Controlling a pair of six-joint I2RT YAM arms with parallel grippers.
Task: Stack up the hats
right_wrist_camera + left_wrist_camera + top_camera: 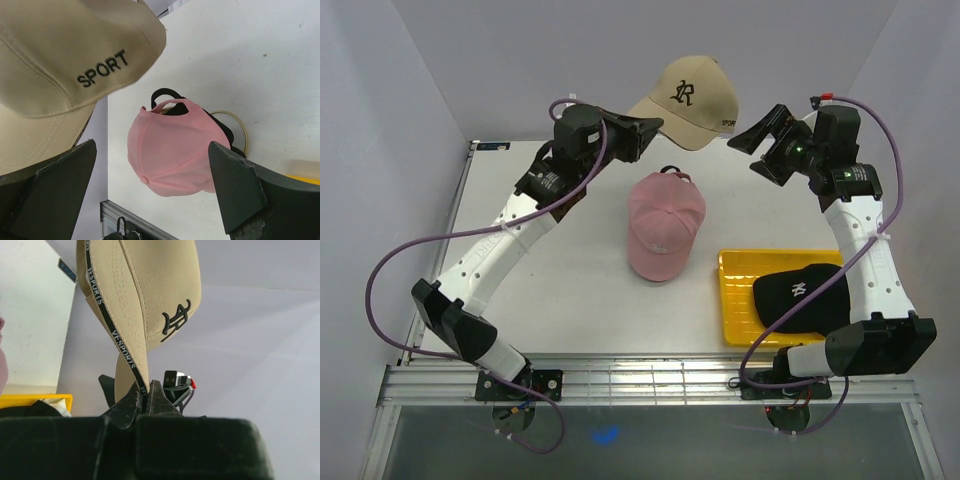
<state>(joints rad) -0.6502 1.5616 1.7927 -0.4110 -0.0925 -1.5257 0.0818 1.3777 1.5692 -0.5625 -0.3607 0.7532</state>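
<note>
A tan hat (686, 97) hangs in the air at the back of the table. My left gripper (653, 128) is shut on the edge of its brim (142, 375), and the fingertips (156, 392) pinch the black trimmed rim. My right gripper (750, 150) is just right of the tan hat (65, 60), open wide with nothing between its fingers (235, 190). Below, a pink hat (664, 225) sits on the table's middle, with dark fabric (220, 125) showing under it. A black hat (802, 297) lies in the yellow tray (740, 300).
A gold wire ring (241, 125) peeks out from behind the pink hat (175, 150). The yellow tray sits at the front right, next to the right arm's base. Grey walls close in the table on the left, the back and the right.
</note>
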